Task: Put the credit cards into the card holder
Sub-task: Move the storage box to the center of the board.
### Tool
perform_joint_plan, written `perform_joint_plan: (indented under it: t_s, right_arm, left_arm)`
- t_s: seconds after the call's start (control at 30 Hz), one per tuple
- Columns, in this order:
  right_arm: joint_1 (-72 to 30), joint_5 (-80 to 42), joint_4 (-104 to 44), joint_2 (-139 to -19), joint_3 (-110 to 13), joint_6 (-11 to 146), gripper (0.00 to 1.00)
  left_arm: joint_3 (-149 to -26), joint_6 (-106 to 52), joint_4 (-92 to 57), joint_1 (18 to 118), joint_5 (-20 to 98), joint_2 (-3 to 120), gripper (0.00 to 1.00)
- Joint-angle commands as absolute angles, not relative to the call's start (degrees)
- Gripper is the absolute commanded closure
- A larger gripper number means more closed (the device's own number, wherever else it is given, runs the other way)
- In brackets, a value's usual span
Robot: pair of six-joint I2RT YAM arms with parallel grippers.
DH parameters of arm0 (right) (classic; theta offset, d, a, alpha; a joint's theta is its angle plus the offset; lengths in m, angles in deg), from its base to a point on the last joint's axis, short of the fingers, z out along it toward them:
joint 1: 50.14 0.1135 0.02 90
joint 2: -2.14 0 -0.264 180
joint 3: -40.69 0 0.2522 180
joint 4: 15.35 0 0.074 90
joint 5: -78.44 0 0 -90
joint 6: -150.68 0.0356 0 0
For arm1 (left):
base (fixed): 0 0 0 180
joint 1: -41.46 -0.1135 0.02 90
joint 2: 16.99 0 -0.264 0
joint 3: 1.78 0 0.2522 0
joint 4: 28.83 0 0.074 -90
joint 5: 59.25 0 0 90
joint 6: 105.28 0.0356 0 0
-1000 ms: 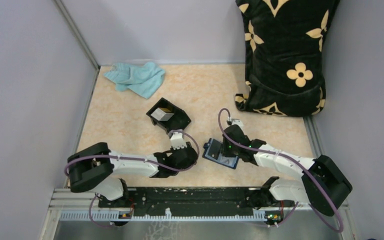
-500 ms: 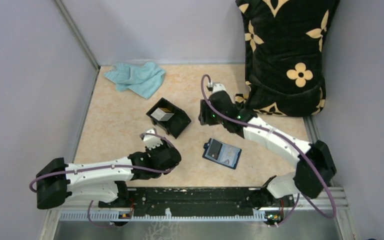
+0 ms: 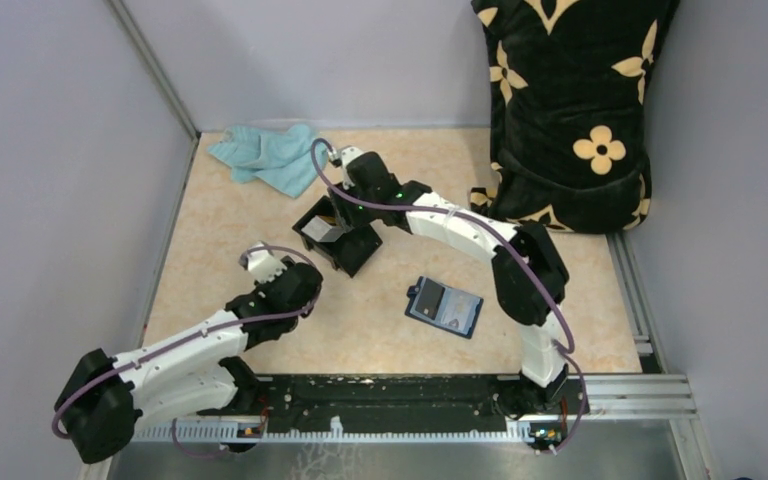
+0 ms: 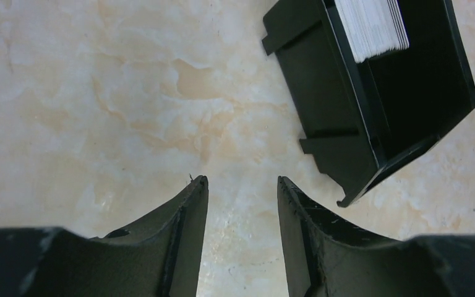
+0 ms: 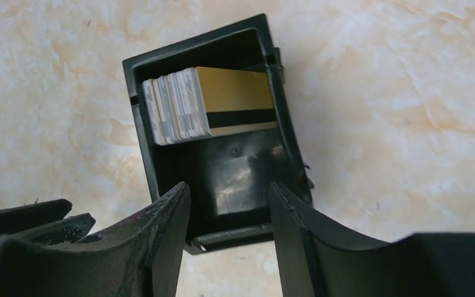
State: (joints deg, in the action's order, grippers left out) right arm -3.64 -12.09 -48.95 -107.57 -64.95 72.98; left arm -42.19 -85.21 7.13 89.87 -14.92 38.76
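The credit cards [image 5: 176, 105] stand on edge as a pale grey-white stack in a black open-topped box [image 5: 222, 179], with an orange-yellow card [image 5: 235, 93] at the stack's right end. My right gripper [image 5: 229, 185] hovers open just above the box's near wall, nothing between its fingers; from above it [image 3: 340, 212] hangs over the box [image 3: 355, 250]. The card holder [image 3: 444, 306], a navy wallet, lies unfolded on the table right of centre, with something pale on its upper face. My left gripper [image 4: 241, 179] is open over bare table, left of the box [image 4: 346, 111].
A crumpled teal cloth [image 3: 270, 158] lies at the back left. A large black bag with cream flower shapes [image 3: 570, 110] stands at the back right. Grey walls close in the marbled table [image 3: 220, 240] on three sides.
My right arm has left the card holder and swung back-left to the black box, its jaws opening on the way. My left arm has pulled away to the left.
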Motion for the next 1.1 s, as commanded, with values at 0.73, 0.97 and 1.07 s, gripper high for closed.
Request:
perform_joint_plan:
  t_s: [0.73, 0.97, 1.07]
  right_arm:
    - [-3.69, -19.12, -48.1, -124.11, -85.05, 63.26, 0.5]
    - [-6.31, -16.39, -43.44, -120.17, -79.22, 62.68, 0.51]
    - [-7.25, -15.89, -44.06, -120.91, -79.21, 61.82, 0.51]
  left_arm:
    - [-42.45, -78.27, -24.34, 64.23, 9.68, 61.11, 0.48]
    - [-44.26, -77.54, -27.05, 62.71, 12.32, 66.07, 0.48]
    - [-44.63, -77.49, -27.83, 62.39, 13.11, 67.47, 0.48]
